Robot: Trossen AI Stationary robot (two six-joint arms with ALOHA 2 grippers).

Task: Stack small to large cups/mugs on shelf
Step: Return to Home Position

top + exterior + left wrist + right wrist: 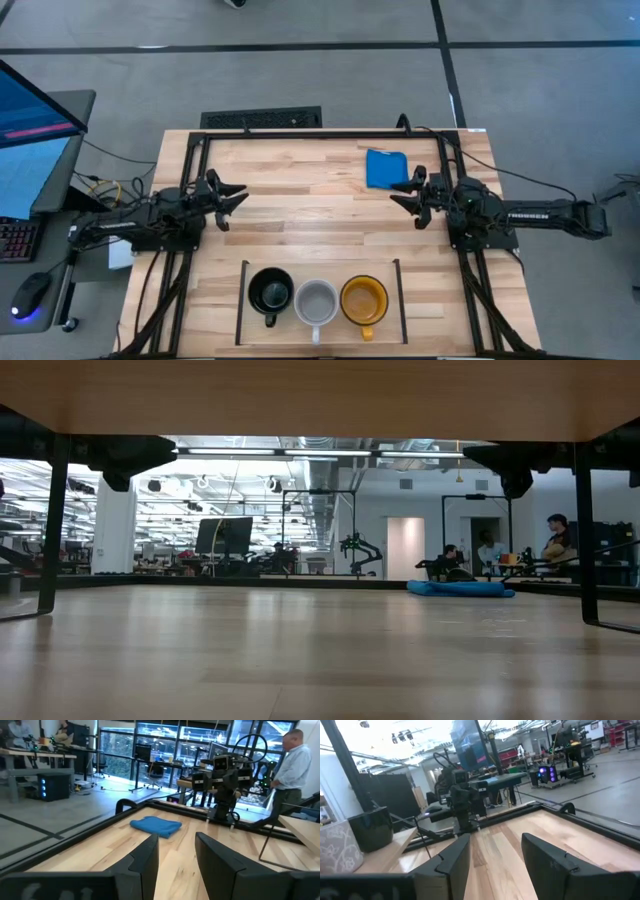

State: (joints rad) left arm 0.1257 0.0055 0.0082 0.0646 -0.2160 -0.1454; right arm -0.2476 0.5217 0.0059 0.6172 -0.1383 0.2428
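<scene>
**Wood-plank desk (330, 215): mugs shelved, arms homing**

Light wood shelf (420, 300) at the near edge holds three in a row: one small black handled mug (270, 292), one pale grey-white mug (317, 301), one yellow-orange mug (363, 298). One blue square cloth (385, 168) lies apart. Left hand (238, 198) and right hand (400, 195) hover at the desk sides, both released and empty. Likely step: homing. Next, park the arms clear of the mugs.

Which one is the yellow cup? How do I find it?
Seen from above, the wooden table has a shelf between two thin black bars, opposite the blue cloth. Three mugs stand there in a row. The yellow-orange mug is at the right arm's end, beside the white mug, and is the only bright one.
</scene>
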